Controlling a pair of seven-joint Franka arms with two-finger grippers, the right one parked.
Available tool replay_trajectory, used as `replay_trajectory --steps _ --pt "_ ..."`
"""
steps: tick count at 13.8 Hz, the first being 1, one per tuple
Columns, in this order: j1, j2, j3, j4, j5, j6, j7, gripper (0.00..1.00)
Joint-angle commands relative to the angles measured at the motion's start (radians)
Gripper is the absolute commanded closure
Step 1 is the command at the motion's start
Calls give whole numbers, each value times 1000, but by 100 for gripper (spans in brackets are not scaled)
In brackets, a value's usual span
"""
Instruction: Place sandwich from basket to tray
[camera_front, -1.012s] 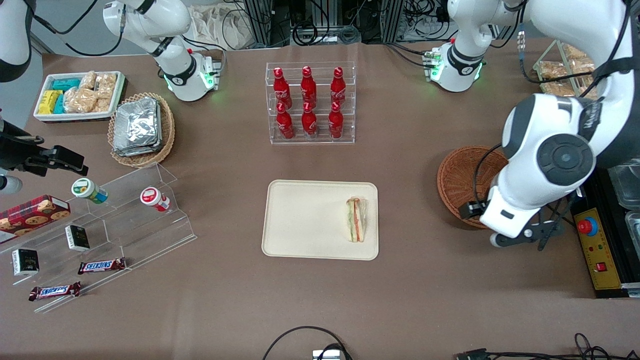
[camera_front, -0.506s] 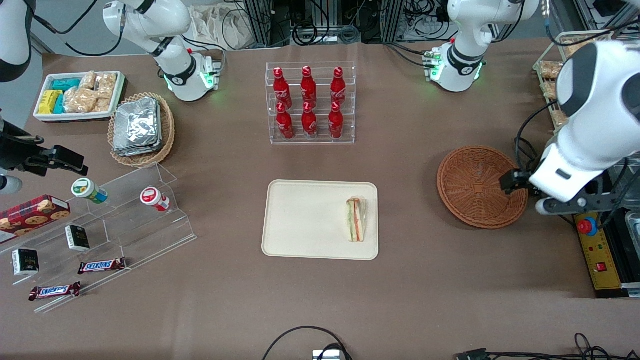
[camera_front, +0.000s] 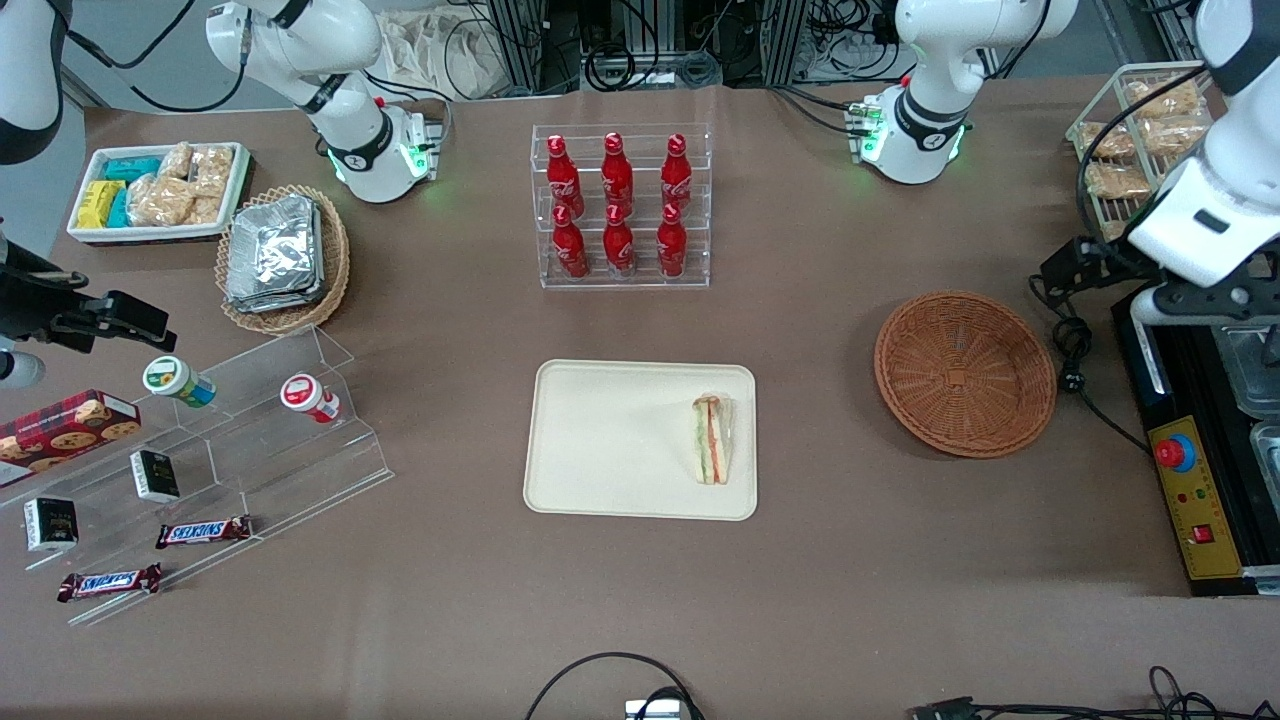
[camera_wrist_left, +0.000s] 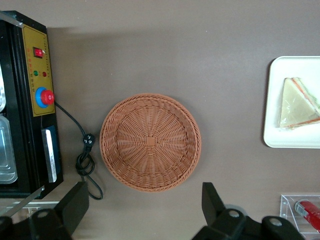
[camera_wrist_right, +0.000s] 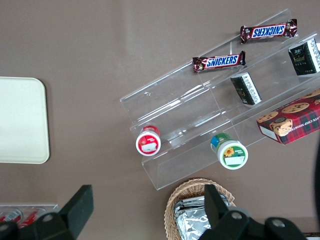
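Note:
The sandwich (camera_front: 712, 440) (camera_wrist_left: 297, 102), a wrapped white-bread wedge with orange and green layers, lies on the cream tray (camera_front: 610, 440) (camera_wrist_left: 292, 67), on the side nearest the basket. The reddish-brown wicker basket (camera_front: 965, 373) (camera_wrist_left: 150, 141) stands empty toward the working arm's end of the table. My left gripper (camera_front: 1195, 300) (camera_wrist_left: 145, 210) hangs high above the table edge beside the basket, a little farther from the front camera than the basket. Its fingers are spread wide and hold nothing.
A black control box with a red button (camera_front: 1175, 452) (camera_wrist_left: 46, 96) and a coiled cable (camera_front: 1075, 350) lie beside the basket. A wire rack of packets (camera_front: 1130, 150) stands near the arm. A rack of red bottles (camera_front: 620, 205) stands farther back than the tray.
The left arm has swung up and away from over the basket toward the table's end, uncovering the whole basket. The sandwich has stayed on the tray.

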Motion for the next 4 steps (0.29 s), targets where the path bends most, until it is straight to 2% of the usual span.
replay_trajectory --steps 1,4 --pt "46 -48 -10 -28 -47 -17 31 0" --pt "45 -42 -13 -20 -47 -30 31 0"
